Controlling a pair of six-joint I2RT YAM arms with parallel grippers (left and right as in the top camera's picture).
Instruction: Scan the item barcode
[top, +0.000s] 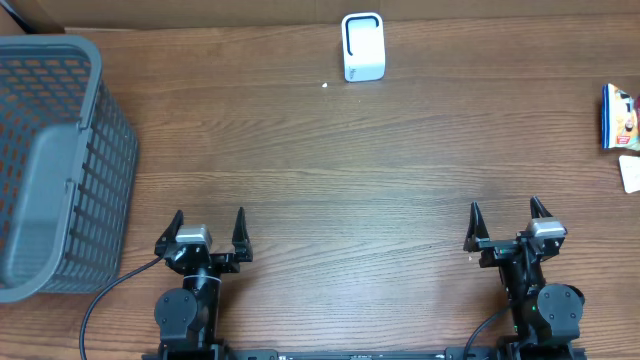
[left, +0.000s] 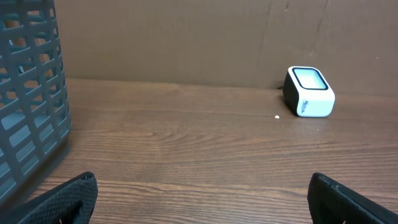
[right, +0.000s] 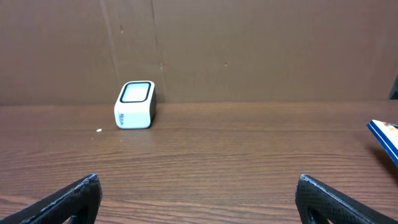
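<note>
A white barcode scanner (top: 362, 46) with a pale, dark-rimmed window stands at the far middle of the wooden table, also seen as the scanner (left: 308, 92) in the left wrist view and the scanner (right: 135, 104) in the right wrist view. The item, a blue-and-white packet (top: 618, 117), lies at the far right edge; only its blue corner (right: 385, 138) shows in the right wrist view. My left gripper (top: 208, 229) rests open near the front left, nothing between its fingers. My right gripper (top: 506, 222) stands open at the front right, well short of the packet.
A large grey mesh basket (top: 55, 160) takes up the left side, its wall (left: 28, 93) close to my left gripper. A small white card (top: 631, 172) lies just in front of the packet. A brown cardboard wall (right: 199, 43) backs the table.
</note>
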